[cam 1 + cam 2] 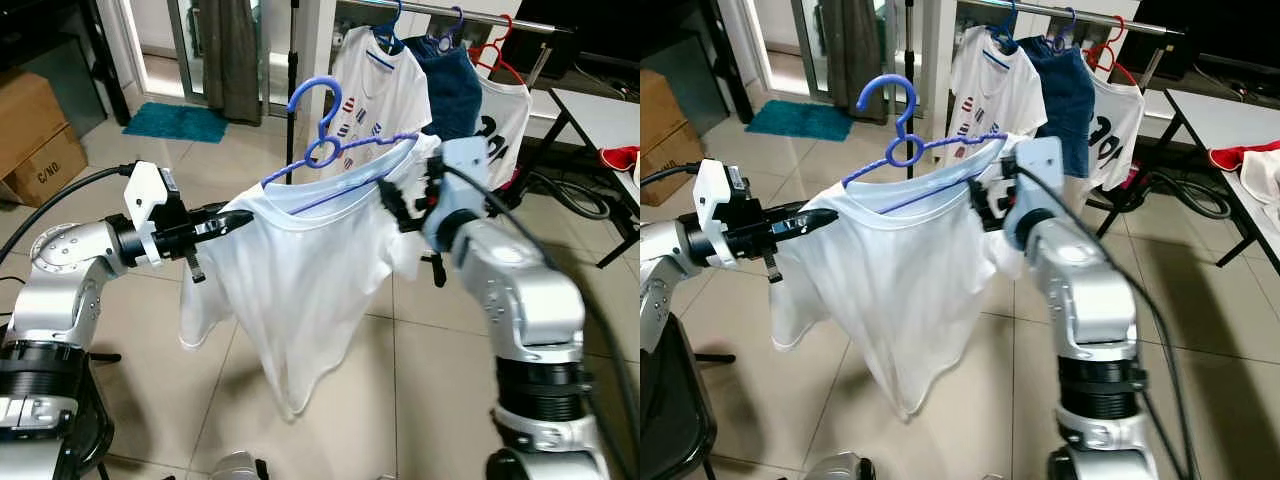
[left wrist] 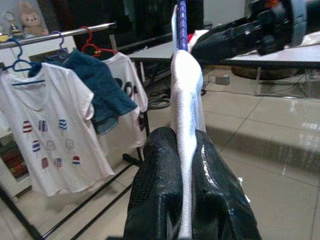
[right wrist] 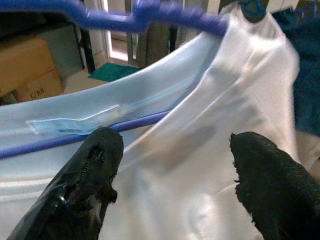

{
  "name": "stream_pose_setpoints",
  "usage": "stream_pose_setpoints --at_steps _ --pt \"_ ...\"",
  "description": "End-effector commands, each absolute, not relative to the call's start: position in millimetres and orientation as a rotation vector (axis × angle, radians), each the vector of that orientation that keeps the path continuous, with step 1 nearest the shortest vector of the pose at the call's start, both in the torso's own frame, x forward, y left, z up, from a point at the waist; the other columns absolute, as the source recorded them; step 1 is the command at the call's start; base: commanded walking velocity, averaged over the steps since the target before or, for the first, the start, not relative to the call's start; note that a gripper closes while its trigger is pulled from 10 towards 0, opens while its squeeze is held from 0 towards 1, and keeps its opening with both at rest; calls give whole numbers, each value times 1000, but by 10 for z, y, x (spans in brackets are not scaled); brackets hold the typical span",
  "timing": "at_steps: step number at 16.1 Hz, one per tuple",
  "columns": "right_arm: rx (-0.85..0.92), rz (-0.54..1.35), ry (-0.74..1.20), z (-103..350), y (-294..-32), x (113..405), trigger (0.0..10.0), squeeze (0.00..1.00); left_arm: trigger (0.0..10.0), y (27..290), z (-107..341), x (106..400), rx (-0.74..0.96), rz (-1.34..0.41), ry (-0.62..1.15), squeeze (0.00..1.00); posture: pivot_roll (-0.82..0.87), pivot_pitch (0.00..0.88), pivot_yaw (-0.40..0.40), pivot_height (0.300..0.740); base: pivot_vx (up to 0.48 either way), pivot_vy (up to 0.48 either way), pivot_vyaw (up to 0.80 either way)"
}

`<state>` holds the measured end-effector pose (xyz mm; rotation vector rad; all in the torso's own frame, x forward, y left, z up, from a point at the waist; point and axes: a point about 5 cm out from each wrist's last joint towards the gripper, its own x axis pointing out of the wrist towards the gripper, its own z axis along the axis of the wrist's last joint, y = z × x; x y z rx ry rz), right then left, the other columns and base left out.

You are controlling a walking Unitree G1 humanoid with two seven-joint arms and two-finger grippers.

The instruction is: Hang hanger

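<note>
Left wrist view: left hand [image 2: 186,200] pinching shirt [image 2: 186,90].

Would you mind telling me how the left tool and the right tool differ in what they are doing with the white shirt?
The left tool is shut on the white shirt's shoulder edge; the right tool is open, both fingers in front of the cloth. The left tool reaches in level from the side; the right tool sits at the opposite shoulder. Both are at the blue hanger.
</note>
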<state>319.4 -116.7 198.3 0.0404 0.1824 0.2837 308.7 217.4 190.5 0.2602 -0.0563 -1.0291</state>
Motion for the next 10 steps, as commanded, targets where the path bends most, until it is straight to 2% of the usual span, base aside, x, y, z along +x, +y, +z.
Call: stream_pose_setpoints --at_steps 1,3,4,5,6,8,9,10 --pt "62 248 165 2024 -1219 3229 10000 0 0 2095 1953 3072 252 -1055 -89 0 -8 0 -51 740 0 0 0" --pt "60 206 156 2011 -1250 3269 9647 0 0 2054 1955 3053 245 -1065 -90 0 -8 0 -53 740 0 0 0" --pt "61 189 153 2005 -1271 3285 8275 0 0 2038 1957 3043 241 -1071 -92 0 -8 0 -53 740 0 0 0" --pt "59 163 146 2001 -1303 3304 5059 0 0 2028 1954 3029 239 -1073 -90 0 -8 0 -53 740 0 0 0" --pt "57 155 144 2000 -1312 3310 5059 0 0 2026 1953 3024 238 -1073 -89 0 -8 0 -53 740 0 0 0" --pt "57 127 138 2005 -1364 3335 4039 0 0 2034 1948 3013 239 -1069 -82 0 -7 0 -54 740 0 0 0" --pt "59 121 133 2018 -1393 3345 3098 0 0 2046 1950 3017 244 -1064 -76 0 -8 0 -52 740 0 0 0" --pt "59 119 131 2021 -1407 3351 2745 0 0 2053 1953 3021 245 -1063 -74 0 -8 0 -51 740 0 0 0"
